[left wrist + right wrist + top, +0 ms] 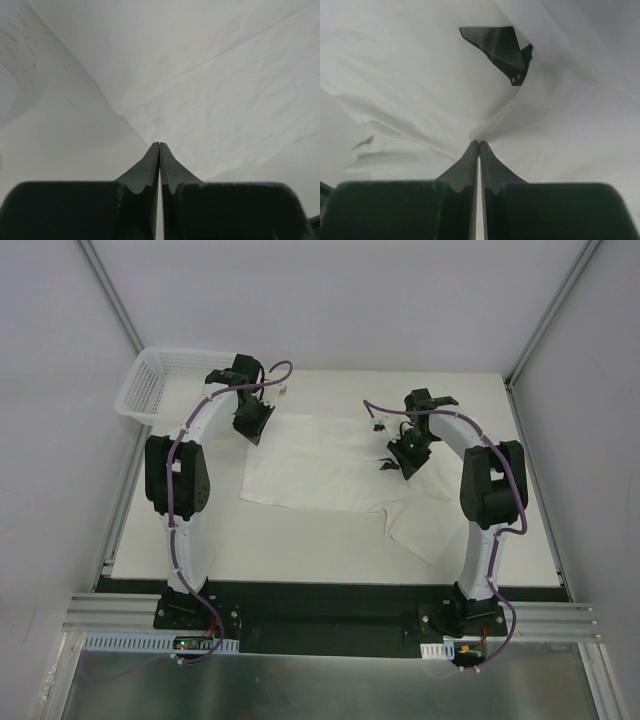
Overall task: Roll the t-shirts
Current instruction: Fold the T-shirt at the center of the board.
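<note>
On the table [300, 550], right gripper [479, 143] pinches the t-shirt [320, 468], left gripper [159, 144] closed.

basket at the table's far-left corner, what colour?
White, an open plastic mesh basket. It shows best in the top external view.

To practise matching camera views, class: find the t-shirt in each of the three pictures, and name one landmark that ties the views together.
Top external: the t-shirt lies spread out centrally, a hand toward each end.
Left wrist: the t-shirt fills the upper right, one corner running to the shut left hand.
Right wrist: the t-shirt fills nearly everything, puckered at the shut right hand.
Shared landmark: the left hand and right hand, both visible from above.
</note>
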Tool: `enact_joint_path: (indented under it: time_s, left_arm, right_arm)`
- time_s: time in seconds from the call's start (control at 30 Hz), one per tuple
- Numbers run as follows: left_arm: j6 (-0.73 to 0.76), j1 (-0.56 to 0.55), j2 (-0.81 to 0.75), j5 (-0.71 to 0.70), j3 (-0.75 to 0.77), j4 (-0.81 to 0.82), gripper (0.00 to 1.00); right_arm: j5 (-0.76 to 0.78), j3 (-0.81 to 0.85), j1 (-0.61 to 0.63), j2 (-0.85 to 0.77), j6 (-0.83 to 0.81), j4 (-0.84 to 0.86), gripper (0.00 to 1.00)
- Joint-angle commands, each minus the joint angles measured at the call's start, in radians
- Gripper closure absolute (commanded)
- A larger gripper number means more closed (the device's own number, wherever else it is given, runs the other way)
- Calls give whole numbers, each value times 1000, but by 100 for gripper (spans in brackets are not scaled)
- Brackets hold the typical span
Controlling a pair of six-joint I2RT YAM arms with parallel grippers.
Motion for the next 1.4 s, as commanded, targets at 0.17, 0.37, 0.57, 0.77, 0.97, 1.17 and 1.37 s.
enact_joint_path:
  time_s: [0.17, 0.37, 0.57, 0.77, 0.97, 1.17, 1.37]
  left_arm:
    - [-3, 13, 10, 13, 47, -32, 100]
    - [6, 15, 7, 7, 37, -35, 100]
    - [12, 15, 10, 4, 41, -39, 100]
    - [14, 15, 15, 4, 47, -41, 100]
    - [6, 15, 30, 8, 64, -41, 100]
    - [8, 15, 24, 8, 69, -42, 100]
    - [3, 15, 29, 15, 69, -42, 100]
  right_arm:
    - [-315, 111, -107, 58, 89, -160, 96]
    - [-321, 119, -107, 88, 57, -198, 82]
    - [-268, 137, -96, 66, 56, -215, 68]
    - [-149, -2, -23, -164, -74, -69, 67]
    - [-142, -19, 48, -148, -111, -54, 68]
    - [-60, 48, 69, -34, -129, -62, 66]
    - [-2, 74, 71, 13, -178, -69, 66]
